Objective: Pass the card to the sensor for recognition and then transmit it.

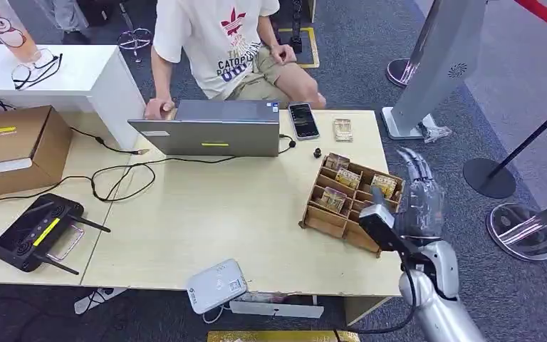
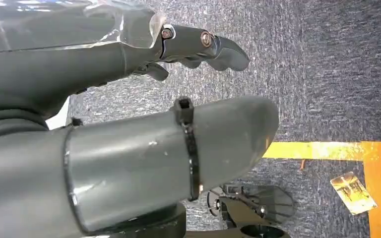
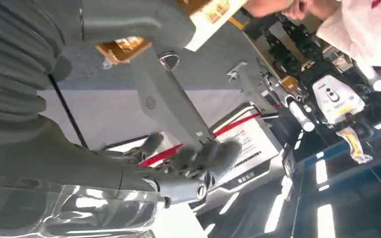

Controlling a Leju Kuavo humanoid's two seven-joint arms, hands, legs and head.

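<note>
The cards (image 1: pixel 347 178) stand in the slots of a wooden compartment rack (image 1: pixel 327 221) at the table's (image 1: pixel 206 214) right end; they look small and tan with gold-brown print. The right hand (image 1: pixel 419 196) hovers just beside the rack at its 3 o'clock, over the table edge, fingers (image 1: pixel 417 165) extended and apart, grasping nothing. One more card (image 1: pixel 342 129) lies flat at the rack's 12 o'clock, beside a phone (image 1: pixel 303 120). The white sensor box (image 1: pixel 217 286) sits at the rack's 8 o'clock on the near edge. In the left wrist view the left hand (image 2: pixel 129 99) hangs above carpet, fingers extended and empty, with a card (image 2: pixel 352 192) lying on the floor by yellow tape (image 2: pixel 327 150)
</note>
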